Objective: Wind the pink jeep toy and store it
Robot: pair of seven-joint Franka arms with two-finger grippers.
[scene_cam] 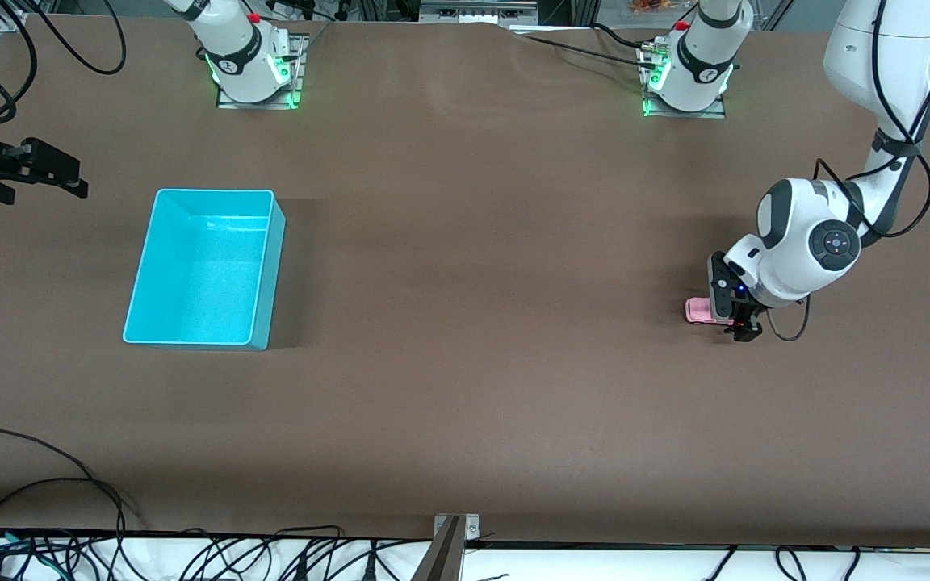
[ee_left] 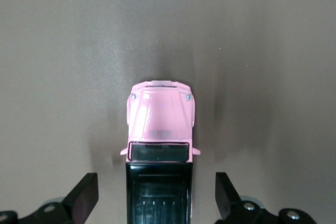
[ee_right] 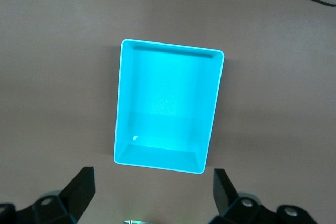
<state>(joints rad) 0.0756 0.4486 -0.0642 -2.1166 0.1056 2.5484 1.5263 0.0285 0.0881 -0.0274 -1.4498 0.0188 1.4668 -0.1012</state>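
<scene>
While the pink jeep toy (scene_cam: 699,310) sits on the brown table (scene_cam: 481,323) toward the left arm's end, well apart from the cyan bin (scene_cam: 205,268), the left gripper (scene_cam: 739,324) has its fingers lowered around the toy's rear half. Seen from the left wrist view, the toy (ee_left: 160,145) points away from the gripper (ee_left: 157,198), its pale-pink hood and windshield forward and its black roof lying between the two dark fingertips (ee_left: 84,195); a clear gap of table shows on each side of the roof, so the jaws stand wide and are not pressing on the toy. Relative to the bin, the toy lies slightly nearer the front camera than the bin's middle, short of its nearer wall. Toward the right arm's end of the table, the bin rests flat with its opening up and nothing visible inside. Waiting up in the air, the right gripper (scene_cam: 45,171) hangs just off the bin, toward the table's edge at the right arm's end. Its own wrist view looks down on the bin (ee_right: 168,106) with both fingers (ee_right: 79,192) spread wide and nothing between them.
</scene>
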